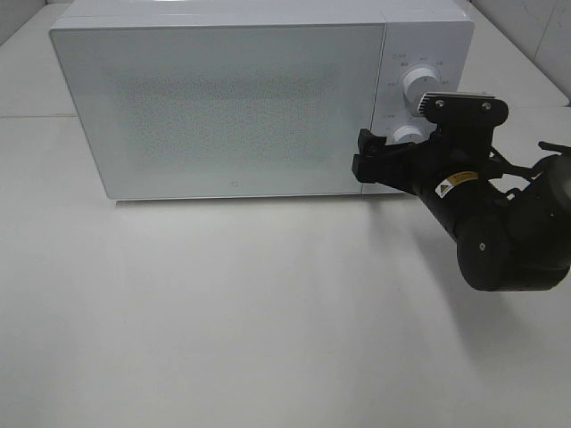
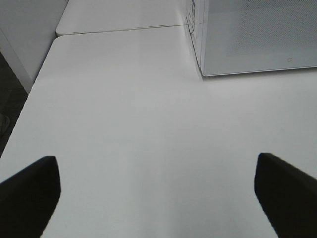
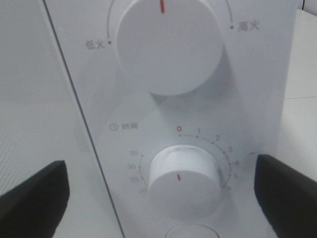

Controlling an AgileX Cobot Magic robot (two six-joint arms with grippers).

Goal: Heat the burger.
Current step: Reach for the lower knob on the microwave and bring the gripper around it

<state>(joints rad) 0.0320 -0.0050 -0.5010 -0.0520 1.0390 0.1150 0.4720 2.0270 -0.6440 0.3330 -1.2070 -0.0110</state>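
The left tool (image 2: 158, 198) hangs spread wide over the desk (image 2: 124, 124), near the front corner of the microwave (image 1: 223, 98). At 3 o'clock in the high view, the right tool (image 1: 364, 153) is spread wide just before the timer knob (image 3: 184, 183), below the power knob (image 3: 168, 44). The microwave sits at 12 o'clock with its door shut. The burger is out of sight.
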